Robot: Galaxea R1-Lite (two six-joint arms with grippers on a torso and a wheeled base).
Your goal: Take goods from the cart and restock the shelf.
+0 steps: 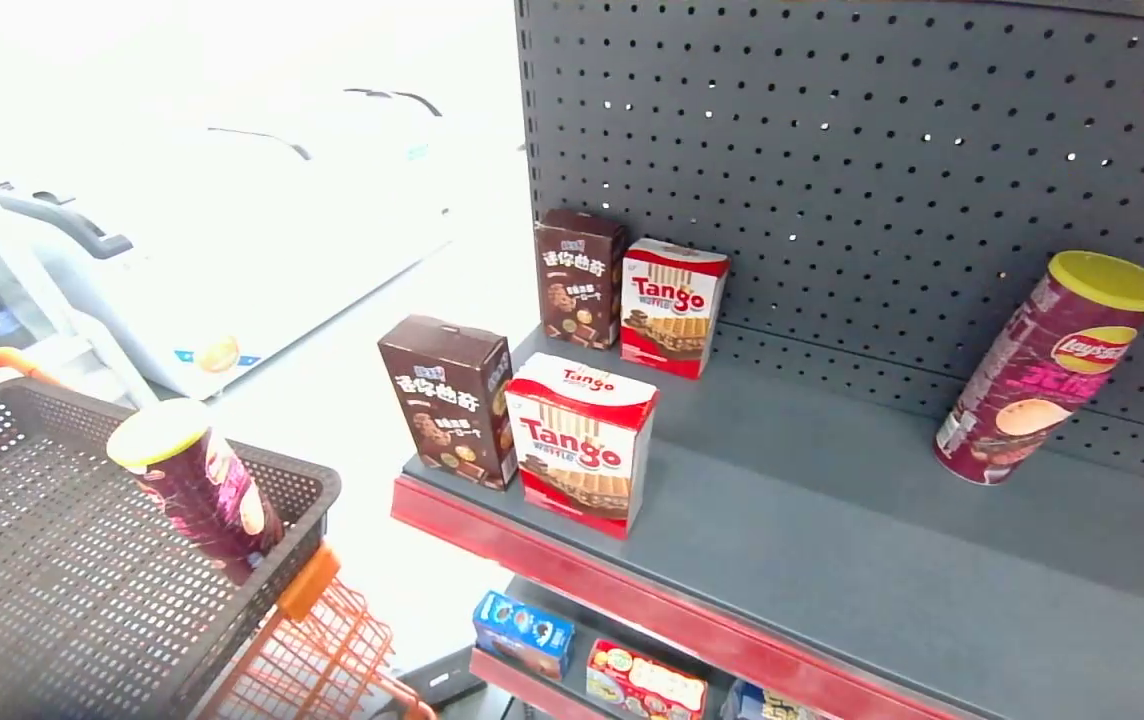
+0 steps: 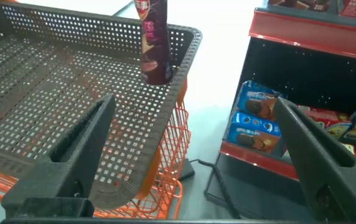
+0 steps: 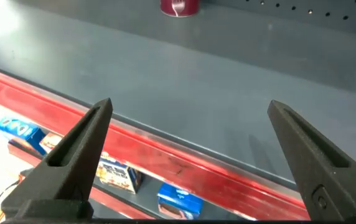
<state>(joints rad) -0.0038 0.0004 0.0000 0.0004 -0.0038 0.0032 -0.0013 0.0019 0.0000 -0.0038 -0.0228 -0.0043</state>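
Note:
A maroon chip can with a yellow lid (image 1: pixel 197 487) stands in the far right corner of the dark mesh basket (image 1: pixel 32 590) on the orange cart; it also shows as the can (image 2: pixel 155 40) in the left wrist view. A second chip can (image 1: pixel 1052 365) stands in front of the pegboard at the right of the grey shelf (image 1: pixel 832 530), its base (image 3: pixel 179 7) visible in the right wrist view. My left gripper (image 2: pixel 190 134) is open, low beside the basket's corner. My right gripper (image 3: pixel 190 134) is open in front of the shelf's red edge (image 3: pixel 165 152).
Two brown biscuit boxes (image 1: pixel 452 400) and two red-and-white wafer boxes (image 1: pixel 582 440) stand at the shelf's left end. A lower shelf holds blue and coloured packs (image 1: pixel 522 632). A white freezer (image 1: pixel 232 250) stands behind the cart. The shelf's middle is bare.

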